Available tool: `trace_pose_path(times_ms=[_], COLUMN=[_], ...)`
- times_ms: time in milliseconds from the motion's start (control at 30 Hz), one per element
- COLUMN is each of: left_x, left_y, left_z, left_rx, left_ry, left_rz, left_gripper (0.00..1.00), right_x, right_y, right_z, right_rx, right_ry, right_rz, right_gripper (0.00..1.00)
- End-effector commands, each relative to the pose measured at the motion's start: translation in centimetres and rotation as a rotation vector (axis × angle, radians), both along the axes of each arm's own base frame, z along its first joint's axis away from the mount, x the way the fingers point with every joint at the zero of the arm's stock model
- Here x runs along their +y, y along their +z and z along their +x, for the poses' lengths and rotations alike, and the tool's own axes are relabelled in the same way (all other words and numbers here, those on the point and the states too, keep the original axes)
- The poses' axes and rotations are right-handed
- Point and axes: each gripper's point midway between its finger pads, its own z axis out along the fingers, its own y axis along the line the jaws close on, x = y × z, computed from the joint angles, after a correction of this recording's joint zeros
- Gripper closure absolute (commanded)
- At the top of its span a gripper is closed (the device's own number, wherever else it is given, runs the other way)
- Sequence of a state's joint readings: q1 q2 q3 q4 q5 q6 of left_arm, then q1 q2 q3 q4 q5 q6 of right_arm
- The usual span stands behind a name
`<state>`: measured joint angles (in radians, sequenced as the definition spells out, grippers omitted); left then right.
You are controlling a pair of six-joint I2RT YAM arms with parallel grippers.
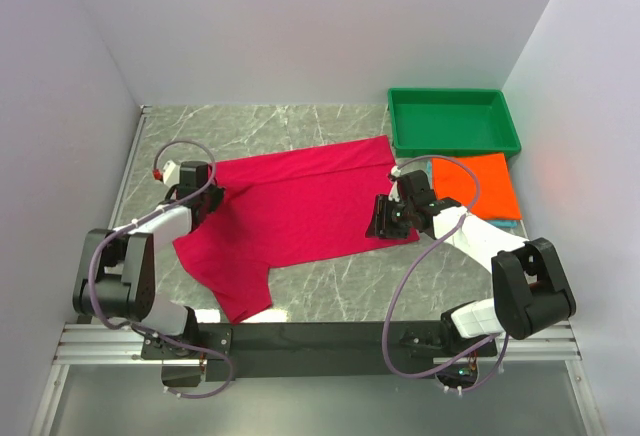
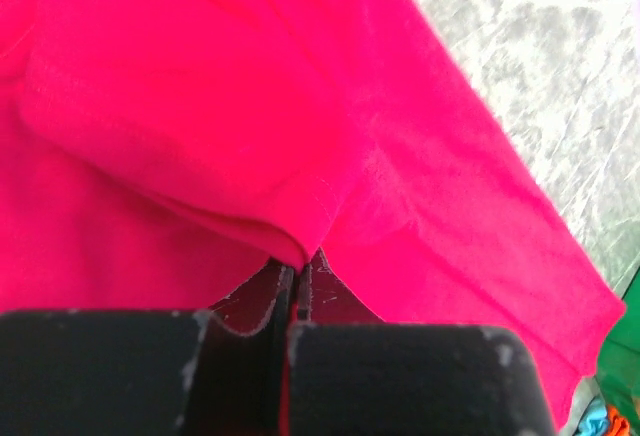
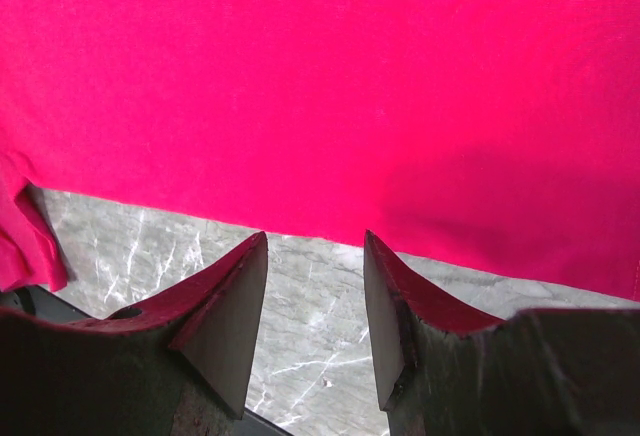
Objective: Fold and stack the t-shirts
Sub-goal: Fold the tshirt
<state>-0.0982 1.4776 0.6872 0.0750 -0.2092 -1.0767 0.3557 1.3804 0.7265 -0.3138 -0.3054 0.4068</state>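
Note:
A crimson-pink t-shirt (image 1: 300, 211) lies spread out on the marble table, one sleeve pointing toward the near edge. My left gripper (image 1: 207, 199) is at the shirt's left edge. In the left wrist view, the left gripper (image 2: 297, 274) is shut on a raised fold of that pink cloth (image 2: 200, 106). My right gripper (image 1: 385, 218) is at the shirt's right edge. In the right wrist view, the right gripper (image 3: 315, 241) is open over bare marble, its tips just short of the hem of the pink shirt (image 3: 330, 86). A folded orange t-shirt (image 1: 478, 186) lies on a teal one (image 1: 507, 224) at the right.
A green plastic tray (image 1: 452, 121) stands at the back right, just behind the orange and teal stack. White walls close in the table on the left, back and right. A black rail (image 1: 300, 336) runs along the near edge between the arm bases.

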Motion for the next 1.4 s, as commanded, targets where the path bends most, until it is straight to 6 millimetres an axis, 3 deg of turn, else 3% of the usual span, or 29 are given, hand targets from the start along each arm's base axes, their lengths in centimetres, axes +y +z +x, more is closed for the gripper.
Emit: trace_pose_path(times_ms=[0, 233, 367, 600, 700, 833, 867, 933, 1033, 1067, 1167, 1367], left_x=[-0.6, -1.8, -2.7, -2.5, -2.1, 0.0, 1.1, 3.4, 6.3, 8.0, 9.3, 10.7], left_y=[0.8, -0.7, -1.1, -2.8, -2.8, -0.1, 1.6, 2.9, 5.1, 5.2, 5.2, 4.5], left_z=[-1.3, -3.9, -4.5, -5.4, -5.9, -5.6, -5.2, -5.3, -5.0, -5.2, -4.3, -1.5], left_rx=[0.049, 0.152, 0.152, 0.201, 0.219, 0.157, 0.113, 0.092, 0.026, 0.016, -0.038, -0.081], left_ry=[-0.010, -0.022, -0.030, -0.021, -0.013, 0.020, 0.032, 0.058, 0.083, 0.115, 0.062, -0.032], left_rz=[-0.043, -0.126, -0.189, -0.179, -0.158, -0.060, -0.020, 0.090, 0.206, 0.229, 0.265, 0.289], left_gripper=[0.98, 0.94, 0.90, 0.75, 0.60, 0.38, 0.35, 0.23, 0.14, 0.11, 0.04, 0.02], right_x=[0.2, 0.2, 0.2, 0.2, 0.3, 0.3, 0.2, 0.4, 0.4, 0.5, 0.7, 0.8], right_y=[0.9, 0.9, 1.1, 0.9, 1.0, 1.1, 1.1, 1.2, 1.2, 1.3, 1.4, 1.5], right_z=[0.2, 0.1, 0.2, 0.1, 0.1, 0.1, 0.2, 0.1, 0.1, 0.1, 0.1, 0.1], right_rx=[-0.046, -0.051, -0.054, -0.049, -0.050, -0.054, -0.055, -0.056, -0.058, -0.058, -0.062, -0.068], right_ry=[0.011, 0.013, 0.009, 0.012, 0.013, 0.016, 0.014, 0.020, 0.022, 0.027, 0.032, 0.040], right_rz=[0.013, 0.015, 0.018, 0.018, 0.020, 0.020, 0.022, 0.027, 0.031, 0.038, 0.047, 0.056], right_gripper=[0.50, 0.50, 0.50, 0.50, 0.50, 0.50, 0.50, 0.50, 0.50, 0.50, 0.50, 0.50])
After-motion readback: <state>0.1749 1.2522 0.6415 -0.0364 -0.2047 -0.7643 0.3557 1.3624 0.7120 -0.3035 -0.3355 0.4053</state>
